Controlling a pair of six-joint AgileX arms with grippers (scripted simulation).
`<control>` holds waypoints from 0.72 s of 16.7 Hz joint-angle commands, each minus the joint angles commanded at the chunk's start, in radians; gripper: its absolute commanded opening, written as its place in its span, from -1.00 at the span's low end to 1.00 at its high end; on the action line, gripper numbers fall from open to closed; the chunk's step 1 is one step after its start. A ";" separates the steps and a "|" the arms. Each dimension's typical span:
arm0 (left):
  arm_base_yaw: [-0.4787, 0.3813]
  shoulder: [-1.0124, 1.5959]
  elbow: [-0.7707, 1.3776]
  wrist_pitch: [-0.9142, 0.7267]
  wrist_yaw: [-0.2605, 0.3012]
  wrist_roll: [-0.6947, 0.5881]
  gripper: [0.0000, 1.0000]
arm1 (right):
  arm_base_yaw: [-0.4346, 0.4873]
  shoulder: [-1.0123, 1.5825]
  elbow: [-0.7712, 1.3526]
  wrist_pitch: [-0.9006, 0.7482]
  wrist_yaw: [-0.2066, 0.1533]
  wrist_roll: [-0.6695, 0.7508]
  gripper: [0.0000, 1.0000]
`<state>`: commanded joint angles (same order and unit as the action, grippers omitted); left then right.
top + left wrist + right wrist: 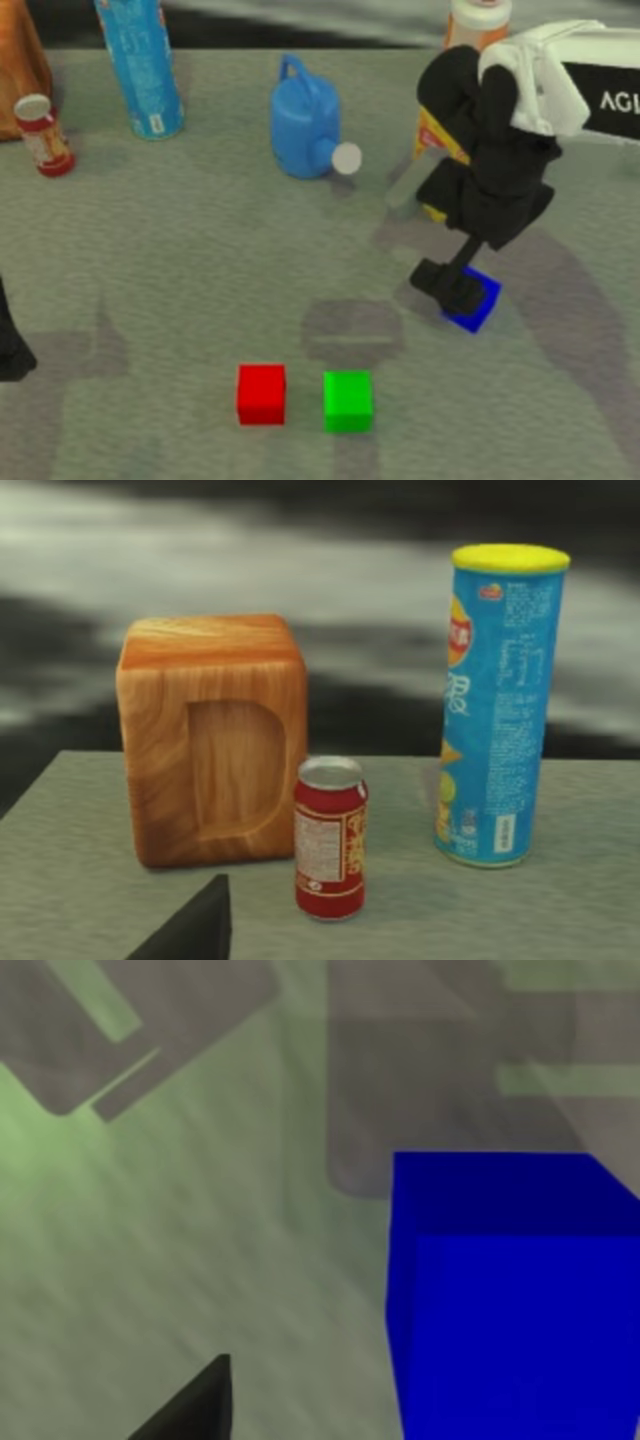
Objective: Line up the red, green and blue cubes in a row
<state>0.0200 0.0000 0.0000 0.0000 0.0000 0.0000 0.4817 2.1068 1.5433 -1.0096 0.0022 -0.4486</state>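
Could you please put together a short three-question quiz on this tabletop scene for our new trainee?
1. True or false: the red cube and green cube sit side by side near the front edge.
2. Which cube is the right tool at? A red, B green, C blue.
3. Fill in: the light-blue jug stands toward the ____ of the table.

Key: 1 true. 2 C, the blue cube. 3 back.
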 joint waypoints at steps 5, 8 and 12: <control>0.000 0.000 0.000 0.000 0.000 0.000 1.00 | 0.001 0.088 -0.105 0.202 0.001 0.001 1.00; 0.000 0.000 0.000 0.000 0.000 0.000 1.00 | 0.001 0.106 -0.125 0.234 0.001 0.001 1.00; 0.000 0.000 0.000 0.000 0.000 0.000 1.00 | 0.001 0.106 -0.125 0.234 0.001 0.001 0.85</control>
<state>0.0200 0.0000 0.0000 0.0000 0.0000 0.0000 0.4827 2.2133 1.4183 -0.7757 0.0032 -0.4474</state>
